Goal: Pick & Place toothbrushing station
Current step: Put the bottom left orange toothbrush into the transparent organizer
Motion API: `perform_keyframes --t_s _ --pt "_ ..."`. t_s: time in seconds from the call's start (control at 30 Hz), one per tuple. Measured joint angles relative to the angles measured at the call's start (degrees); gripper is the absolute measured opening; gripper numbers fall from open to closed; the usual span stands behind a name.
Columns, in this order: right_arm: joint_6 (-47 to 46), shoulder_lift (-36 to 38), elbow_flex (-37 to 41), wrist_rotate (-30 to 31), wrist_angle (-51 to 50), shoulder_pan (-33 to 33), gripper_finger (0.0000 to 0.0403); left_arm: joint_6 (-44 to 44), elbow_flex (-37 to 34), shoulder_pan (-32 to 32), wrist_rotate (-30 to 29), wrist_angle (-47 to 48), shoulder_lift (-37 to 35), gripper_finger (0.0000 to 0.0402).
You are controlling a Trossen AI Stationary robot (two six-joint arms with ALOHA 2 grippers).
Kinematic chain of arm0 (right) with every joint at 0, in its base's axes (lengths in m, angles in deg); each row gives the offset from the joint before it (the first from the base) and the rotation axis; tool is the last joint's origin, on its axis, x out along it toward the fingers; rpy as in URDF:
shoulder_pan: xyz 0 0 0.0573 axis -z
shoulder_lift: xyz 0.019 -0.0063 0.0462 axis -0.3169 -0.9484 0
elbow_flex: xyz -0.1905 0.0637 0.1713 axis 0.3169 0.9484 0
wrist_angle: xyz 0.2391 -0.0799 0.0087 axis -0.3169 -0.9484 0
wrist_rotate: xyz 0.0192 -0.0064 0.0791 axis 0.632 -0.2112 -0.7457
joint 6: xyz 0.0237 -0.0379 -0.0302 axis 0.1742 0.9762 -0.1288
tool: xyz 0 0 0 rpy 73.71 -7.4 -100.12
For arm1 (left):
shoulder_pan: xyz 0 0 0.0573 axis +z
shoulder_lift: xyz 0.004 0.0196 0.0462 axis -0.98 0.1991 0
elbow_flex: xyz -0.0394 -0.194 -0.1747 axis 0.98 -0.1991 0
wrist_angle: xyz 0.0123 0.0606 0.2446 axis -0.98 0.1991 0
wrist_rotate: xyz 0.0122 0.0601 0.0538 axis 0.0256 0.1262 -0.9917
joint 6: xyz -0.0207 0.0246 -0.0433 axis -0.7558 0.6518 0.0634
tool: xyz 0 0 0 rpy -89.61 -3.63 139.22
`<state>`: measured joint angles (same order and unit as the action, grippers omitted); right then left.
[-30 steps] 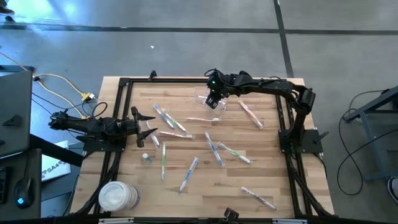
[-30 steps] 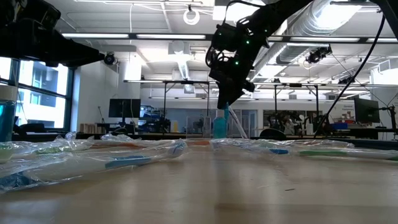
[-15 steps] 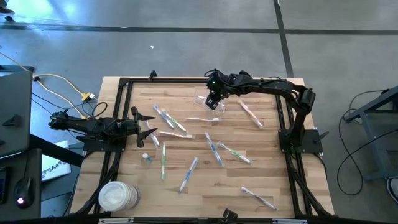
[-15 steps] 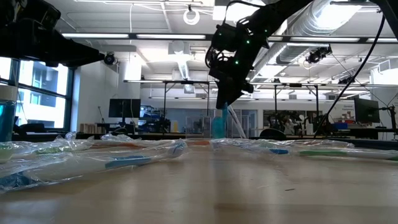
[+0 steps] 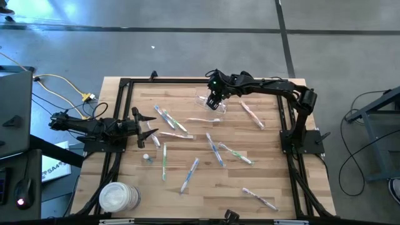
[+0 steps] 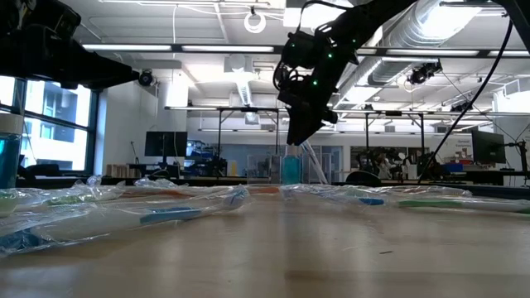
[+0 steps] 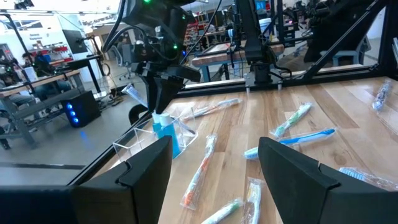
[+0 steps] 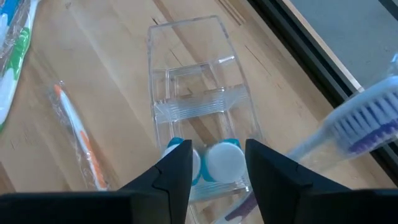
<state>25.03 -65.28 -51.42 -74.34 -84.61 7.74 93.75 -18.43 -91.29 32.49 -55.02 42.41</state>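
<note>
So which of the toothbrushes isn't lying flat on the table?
The blue-bristled toothbrush standing in the clear organizer under the right gripper; every other toothbrush lies flat on the table, still in its wrapper.

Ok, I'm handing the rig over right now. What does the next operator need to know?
Right gripper: open, directly over the clear holder at the table's far side.
Left gripper: open and empty, waiting at the table's left edge.
Done: two white-capped tubes stand in the holder's end compartment, with one toothbrush leaning in it.
Left: about ten wrapped toothbrushes scattered across the table, plus one loose tube near the left arm.
</note>
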Motion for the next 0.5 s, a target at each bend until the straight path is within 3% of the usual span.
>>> perform_keyframes --t_s 0.5 --pt "1.6 7.1 0.0 -0.4 3.1 -2.5 0.0138 0.0 0.0 0.0 -0.2 0.0 0.0 0.0239"
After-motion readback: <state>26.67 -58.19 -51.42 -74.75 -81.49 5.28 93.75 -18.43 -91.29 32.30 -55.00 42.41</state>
